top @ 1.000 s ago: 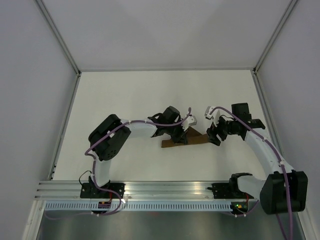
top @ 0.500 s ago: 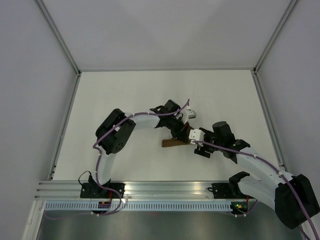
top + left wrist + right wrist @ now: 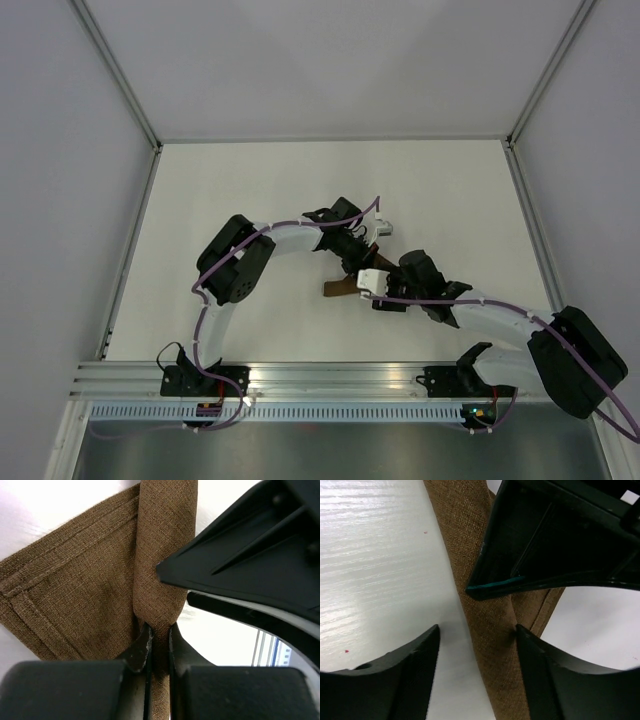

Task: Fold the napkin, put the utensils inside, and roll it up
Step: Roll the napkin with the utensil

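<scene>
The napkin (image 3: 162, 555) is a dark brown cloth rolled into a narrow tube, with a flat hemmed flap (image 3: 80, 590) spreading to one side. My left gripper (image 3: 159, 635) is shut partway along the roll. My right gripper (image 3: 477, 642) stands open astride the same roll (image 3: 492, 630); one finger (image 3: 540, 665) touches the cloth, the other (image 3: 415, 665) rests over bare table. From above, only small parts of the napkin (image 3: 337, 288) show between the left gripper (image 3: 356, 256) and the right gripper (image 3: 386, 296). The utensils are out of view.
The white table (image 3: 250, 200) is walled by grey panels on three sides. An aluminium rail (image 3: 330, 378) with both arm bases runs along the near edge. The two wrists crowd close together over the napkin.
The right arm swung from the napkin's right end down and left to the near side of the roll, ending astride it. The left gripper kept its hold and shifted slightly.
</scene>
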### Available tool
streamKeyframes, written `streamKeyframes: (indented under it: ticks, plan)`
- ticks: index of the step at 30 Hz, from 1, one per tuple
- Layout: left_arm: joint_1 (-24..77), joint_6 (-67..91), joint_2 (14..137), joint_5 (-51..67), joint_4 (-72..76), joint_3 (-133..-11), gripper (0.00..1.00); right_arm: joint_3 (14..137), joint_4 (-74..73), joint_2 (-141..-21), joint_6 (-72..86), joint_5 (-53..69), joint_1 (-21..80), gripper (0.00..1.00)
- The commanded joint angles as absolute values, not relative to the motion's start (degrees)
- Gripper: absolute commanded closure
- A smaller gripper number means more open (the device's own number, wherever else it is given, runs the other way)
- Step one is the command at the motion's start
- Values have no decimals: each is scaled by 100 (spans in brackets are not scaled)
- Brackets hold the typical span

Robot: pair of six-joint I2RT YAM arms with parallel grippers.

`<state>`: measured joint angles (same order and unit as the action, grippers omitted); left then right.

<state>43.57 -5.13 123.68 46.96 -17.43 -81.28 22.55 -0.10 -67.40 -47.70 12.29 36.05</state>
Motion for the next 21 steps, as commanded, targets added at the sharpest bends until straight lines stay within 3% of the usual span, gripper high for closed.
streamKeyframes:
  ticks: [1, 3, 6, 10, 12, 21]
  plan:
    - [4438, -448, 12885, 4078, -2839, -7796, 88, 2250, 457, -7004, -4834, 871, 3656, 35]
    - [4438, -457, 12876, 4087, -2830, -7796, 85, 2224, 483, -7049, -4852, 817, 3656, 39]
    - [4438, -431, 12858, 4122, -2830, -7796, 77, 2215, 483, -7075, -4816, 809, 3656, 55]
    - [4430, -343, 12675, 4061, -2672, -7761, 66, 2259, 282, -7101, -4772, 861, 3656, 85]
    - [4395, -90, 12499, 3930, -2462, -7621, 60, 2311, 185, -7119, -4781, 888, 3656, 89]
    - [3964, 1001, 11120, 3772, -906, -6857, 53, 2627, -667, -7329, -4860, 1309, 3630, 95]
